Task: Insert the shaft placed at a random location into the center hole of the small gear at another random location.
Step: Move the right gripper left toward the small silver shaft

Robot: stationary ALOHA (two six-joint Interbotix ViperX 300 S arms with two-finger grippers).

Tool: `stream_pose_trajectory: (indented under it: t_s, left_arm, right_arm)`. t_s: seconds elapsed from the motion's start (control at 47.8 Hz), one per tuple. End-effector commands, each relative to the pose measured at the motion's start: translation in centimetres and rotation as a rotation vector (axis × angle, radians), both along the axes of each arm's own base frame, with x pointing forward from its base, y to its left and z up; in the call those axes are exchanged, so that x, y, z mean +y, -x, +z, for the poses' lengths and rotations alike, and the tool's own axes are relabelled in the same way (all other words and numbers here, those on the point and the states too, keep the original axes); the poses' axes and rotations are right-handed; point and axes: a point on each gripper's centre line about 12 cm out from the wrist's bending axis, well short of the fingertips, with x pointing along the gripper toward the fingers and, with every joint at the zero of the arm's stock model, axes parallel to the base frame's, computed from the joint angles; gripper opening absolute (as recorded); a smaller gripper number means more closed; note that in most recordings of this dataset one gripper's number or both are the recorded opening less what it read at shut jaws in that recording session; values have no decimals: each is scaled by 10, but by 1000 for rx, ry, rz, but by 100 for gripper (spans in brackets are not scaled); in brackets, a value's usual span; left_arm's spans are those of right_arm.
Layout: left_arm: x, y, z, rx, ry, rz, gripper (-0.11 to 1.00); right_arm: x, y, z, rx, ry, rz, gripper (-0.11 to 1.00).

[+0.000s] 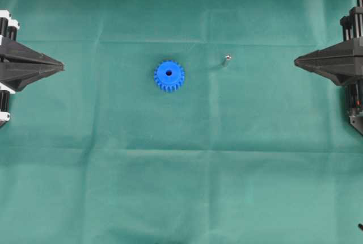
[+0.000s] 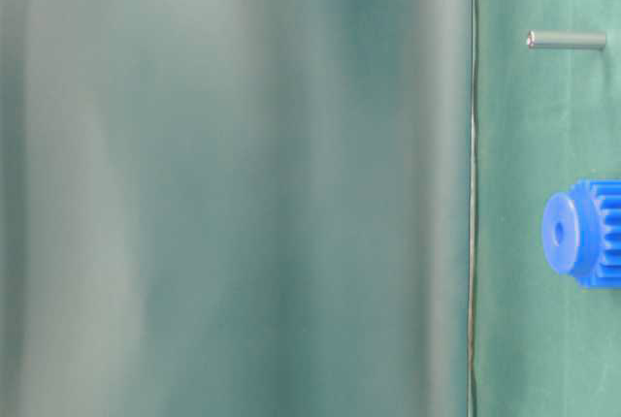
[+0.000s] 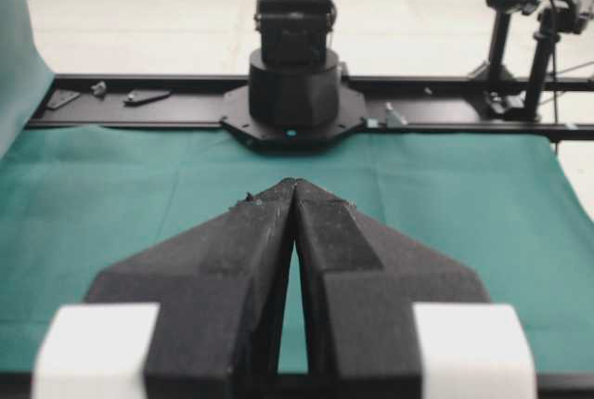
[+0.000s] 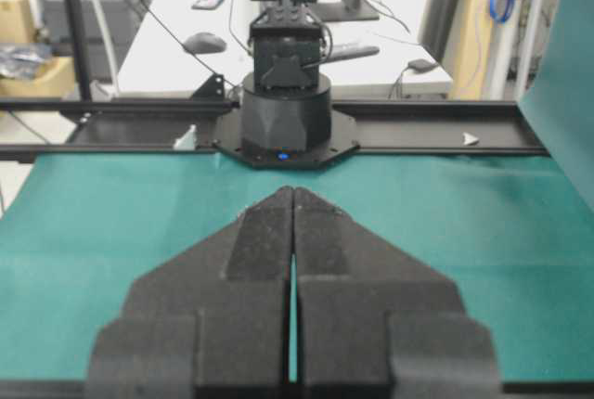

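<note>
The small gear (image 1: pixel 169 75), bright blue and toothed, lies flat on the green cloth with its dark center hole (image 1: pixel 168 72) facing up; it shows too in the table-level view (image 2: pixel 585 233). The shaft (image 1: pixel 227 58) (image 2: pixel 568 40), a small silvery pin, stands apart from the gear, to its right in the overhead view. My left gripper (image 1: pixel 61 63) (image 3: pixel 294 183) rests at the left edge, shut with nothing in it. At the right edge my right gripper (image 1: pixel 296 61) (image 4: pixel 293 189) is shut and empty too. Both are far from the gear and the shaft.
A green cloth (image 1: pixel 181 170) covers the table. In the left wrist view the right arm's base (image 3: pixel 293 93) stands at the far edge on a black rail; the right wrist view shows the left arm's base (image 4: pixel 284 116) likewise. A blurred green sheet (image 2: pixel 233 184) fills most of the table-level view.
</note>
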Motion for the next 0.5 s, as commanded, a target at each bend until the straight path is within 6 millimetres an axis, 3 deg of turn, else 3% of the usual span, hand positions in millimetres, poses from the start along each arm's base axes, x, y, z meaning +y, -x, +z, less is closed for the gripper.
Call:
stream_pose_trajectory:
  t_s: [0.0, 0.418, 0.481]
  left_arm:
    - [-1, -4, 8, 0, -4, -7, 0]
    - [0, -3, 3, 49, 3, -1, 0]
    - [0, -3, 2, 54, 2, 1, 0]
  right_arm:
    - [0, -4, 2, -3, 3, 0, 1]
    - [-22, -28, -34, 142, -11, -96, 1]
    - [-28, -33, -43, 179, -19, -119, 7]
